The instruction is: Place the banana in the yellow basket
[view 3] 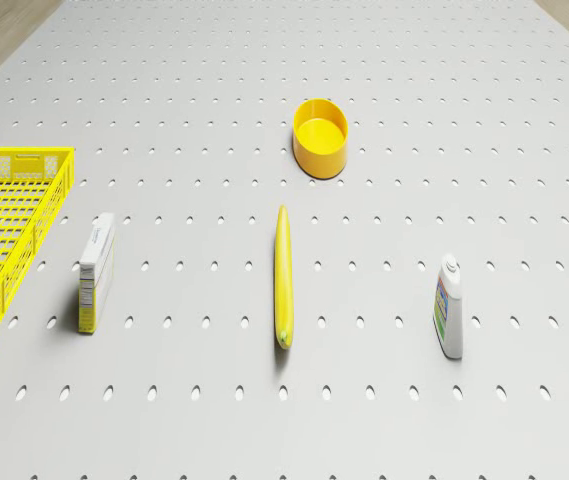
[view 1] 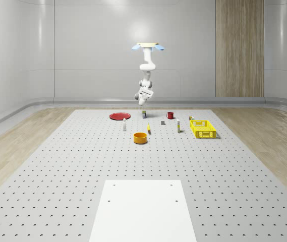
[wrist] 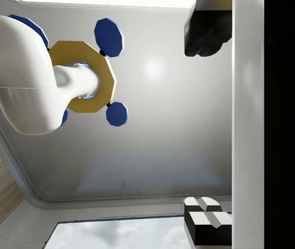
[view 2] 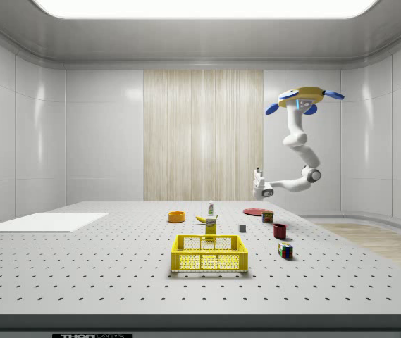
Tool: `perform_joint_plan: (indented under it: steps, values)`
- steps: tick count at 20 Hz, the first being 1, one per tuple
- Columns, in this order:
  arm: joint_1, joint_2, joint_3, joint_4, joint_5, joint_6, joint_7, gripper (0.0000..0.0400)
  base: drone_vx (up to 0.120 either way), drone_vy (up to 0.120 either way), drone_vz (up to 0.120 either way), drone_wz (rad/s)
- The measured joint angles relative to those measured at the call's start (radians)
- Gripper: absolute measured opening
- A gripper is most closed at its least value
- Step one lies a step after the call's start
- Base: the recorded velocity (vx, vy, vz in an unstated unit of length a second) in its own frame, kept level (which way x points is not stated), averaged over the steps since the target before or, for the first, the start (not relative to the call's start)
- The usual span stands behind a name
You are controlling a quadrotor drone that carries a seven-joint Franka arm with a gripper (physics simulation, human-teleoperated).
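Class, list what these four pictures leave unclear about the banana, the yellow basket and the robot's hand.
- Yellow basket: cut off by the drone view's edge, so its full outline is missing there.
- Banana: in the side view, partly hidden behind a carton.
- Banana: too small in the whole-scene view to tell which way it lies.
- Hand: too small in the side view to judge its opening.

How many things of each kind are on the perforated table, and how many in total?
banana: 1
yellow basket: 1
bowl: 1
bottle: 1
box: 1
red plate: 1
red mug: 1
can: 1
grey cube: 1
colourful cube: 1
Total: 10
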Motion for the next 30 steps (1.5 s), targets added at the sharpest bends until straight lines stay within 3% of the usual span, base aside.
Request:
perform_joint_plan:
  steps: [4, 9, 12, 15, 19, 22, 30]
  values:
    - [-0.068, -0.024, 0.196, -0.104, -0.291, 0.015, 0.05, 0.04, 0.12, -0.05, 0.0, 0.0]
    - [-0.223, -0.088, 0.511, -0.392, -0.83, 0.024, 0.196, 0.04, 0.12, 0.0, -0.072, 0.0]
    - [-0.366, -0.131, 0.673, -0.573, -1.149, -0.014, 0.328, 0.04, 0.12, 0.0, -0.12, 0.0]
    - [-0.529, -0.171, 0.792, -0.689, -1.382, -0.082, 0.456, 0.04, 0.12, 0.0, -0.12, 0.0]
    - [-0.712, -0.219, 0.893, -0.758, -1.55, -0.168, 0.581, 0.04, 0.12, 0.0, -0.12, 0.0]
    - [-0.803, -0.25, 0.938, -0.777, -1.607, -0.207, 0.641, 0.04, 0.12, 0.0, -0.12, 0.0]
    - [-0.92, -0.313, 0.996, -0.789, -1.645, -0.235, 0.719, 0.04, 0.12, 0.0, -0.12, 0.0]
